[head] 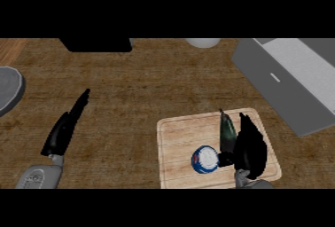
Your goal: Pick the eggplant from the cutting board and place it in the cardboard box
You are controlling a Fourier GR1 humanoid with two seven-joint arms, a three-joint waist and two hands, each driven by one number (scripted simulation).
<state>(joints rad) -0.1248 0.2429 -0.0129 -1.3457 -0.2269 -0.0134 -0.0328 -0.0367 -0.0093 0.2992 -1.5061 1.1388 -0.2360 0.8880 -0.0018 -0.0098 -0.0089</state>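
Note:
The eggplant (227, 129), dark and slender, lies lengthwise on the pale wooden cutting board (180, 146) at the lower right. My right hand (251, 146) rests on the board directly to the eggplant's right, its fingers stretched along the eggplant and its thumb reaching toward the near end. The fingers look straight, not curled round it. The grey open box (282, 80) stands at the right, beyond the board. My left hand (64, 131) hangs over the counter at the left, fingers straight and holding nothing.
A small blue-rimmed white round object (204, 159) sits on the board just left of my right thumb. A grey round object (8, 88) shows at the left edge. A black item (95, 44) and a white item (203, 42) stand at the far edge.

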